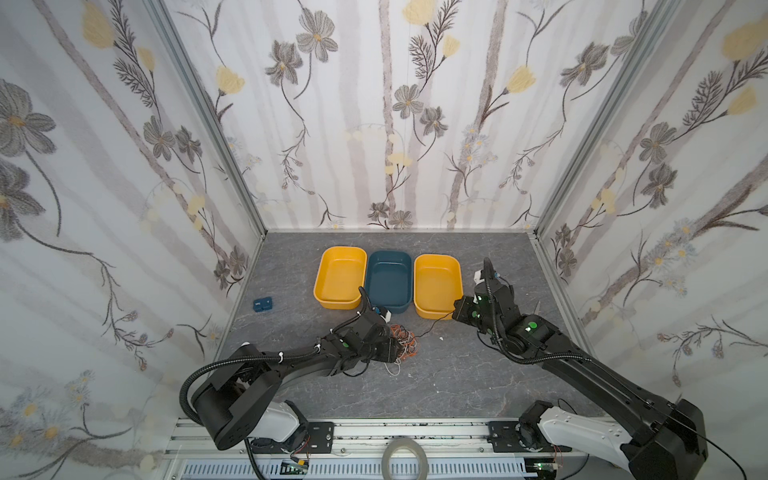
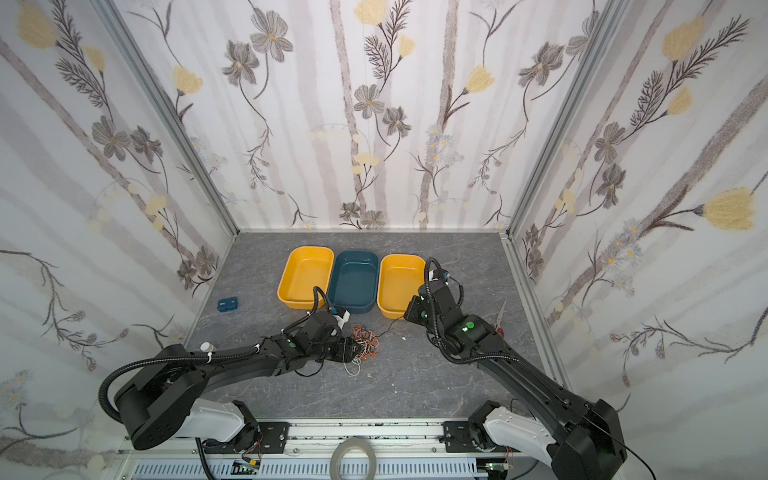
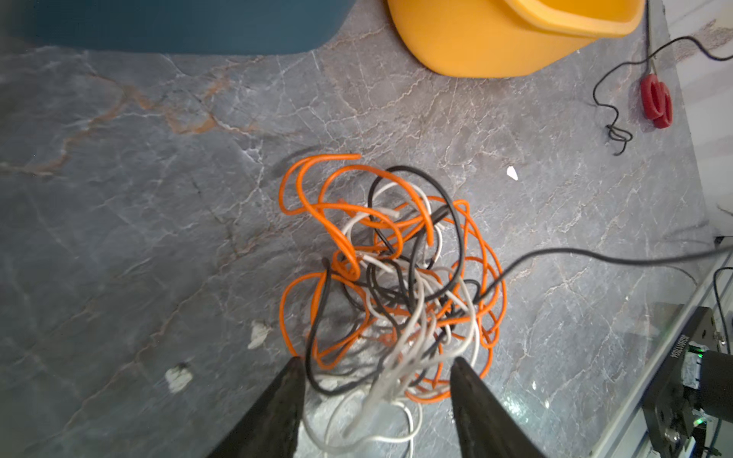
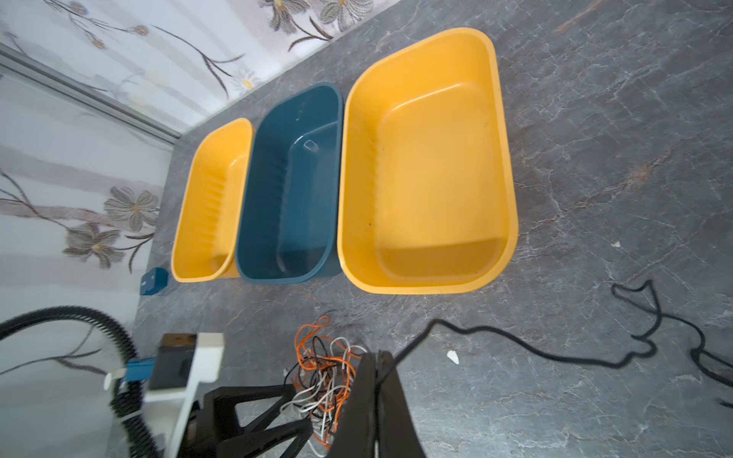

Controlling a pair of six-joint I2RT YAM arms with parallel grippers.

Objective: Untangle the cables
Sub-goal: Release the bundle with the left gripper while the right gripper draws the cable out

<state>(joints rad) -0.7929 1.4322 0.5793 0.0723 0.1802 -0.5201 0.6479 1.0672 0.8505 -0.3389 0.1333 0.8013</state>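
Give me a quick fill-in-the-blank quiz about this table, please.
The blue tray stands between two trays coloured ____.
The tangle mixes white, black and ____ cables.
The right gripper is shut on one ____ cable.
On the left gripper the jaws are ____, not shut.
Missing words: yellow; orange; black; open.

Two robot grippers work at a tangle of thin cables on a grey marbled table, seen in a top view.
The left gripper sits at the orange, white and black cables. One black cable stretches from the tangle to the right gripper, just beside a yellow tray. A blue tray and a second yellow tray stand alongside.
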